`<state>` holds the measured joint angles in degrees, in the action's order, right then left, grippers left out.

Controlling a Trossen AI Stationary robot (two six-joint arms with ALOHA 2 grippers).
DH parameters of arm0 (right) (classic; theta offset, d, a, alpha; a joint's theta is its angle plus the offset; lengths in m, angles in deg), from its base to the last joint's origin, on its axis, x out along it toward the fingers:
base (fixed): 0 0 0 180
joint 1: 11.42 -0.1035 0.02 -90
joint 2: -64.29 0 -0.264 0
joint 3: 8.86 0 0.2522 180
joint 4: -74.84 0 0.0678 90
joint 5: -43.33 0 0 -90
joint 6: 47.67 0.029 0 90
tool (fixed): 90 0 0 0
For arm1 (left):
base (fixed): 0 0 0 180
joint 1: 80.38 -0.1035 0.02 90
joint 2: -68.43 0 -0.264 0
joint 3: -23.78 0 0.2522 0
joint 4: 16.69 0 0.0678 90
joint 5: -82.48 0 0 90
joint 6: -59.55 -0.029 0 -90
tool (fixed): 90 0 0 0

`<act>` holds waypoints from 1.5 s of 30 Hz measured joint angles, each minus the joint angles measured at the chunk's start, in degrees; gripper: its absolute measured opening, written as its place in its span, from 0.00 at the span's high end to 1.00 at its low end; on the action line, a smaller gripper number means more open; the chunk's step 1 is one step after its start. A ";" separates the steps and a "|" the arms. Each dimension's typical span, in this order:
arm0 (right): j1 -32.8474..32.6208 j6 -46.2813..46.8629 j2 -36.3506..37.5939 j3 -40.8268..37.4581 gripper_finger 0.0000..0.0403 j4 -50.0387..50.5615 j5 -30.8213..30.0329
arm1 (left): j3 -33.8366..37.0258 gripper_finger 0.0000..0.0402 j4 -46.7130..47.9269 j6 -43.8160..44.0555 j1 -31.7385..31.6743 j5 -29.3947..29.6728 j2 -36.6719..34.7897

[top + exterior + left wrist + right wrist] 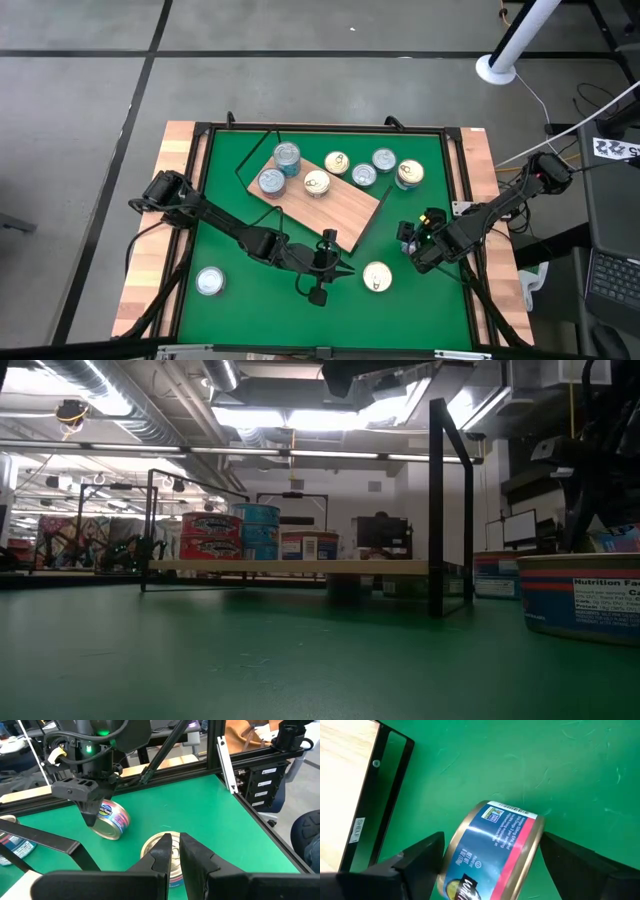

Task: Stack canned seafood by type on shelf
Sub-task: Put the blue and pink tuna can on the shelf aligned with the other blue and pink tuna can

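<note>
Right gripper [490, 857] wide open, fingers gripping tilted pink-banded tin [492, 852] above green tabletop [420, 310], just beside shelf [335, 205] corner. Left gripper [173, 851] closed, empty, above gold-lidded tin [377, 276]. Shelf carries several tins [287, 155].

Glossy metal on the tin [490, 852] tipped on its side between the right gripper's [490, 865] matt black plastic fingers [417, 857], label slick and shiny. Beyond it, smooth light wood-grain shelf [330, 205], dark edged. Green mat [530, 765] matt, faintly scuffed.
</note>
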<state>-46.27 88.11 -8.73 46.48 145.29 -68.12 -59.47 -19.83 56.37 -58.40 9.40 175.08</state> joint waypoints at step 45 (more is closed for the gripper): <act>0.00 -4.60 0.11 0.09 0.56 2.77 8.52 | 0.04 0.92 0.00 -0.02 0.00 0.00 0.00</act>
<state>-46.27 83.51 -8.62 46.57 148.06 -59.60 -59.43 -19.83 56.35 -58.40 9.40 175.08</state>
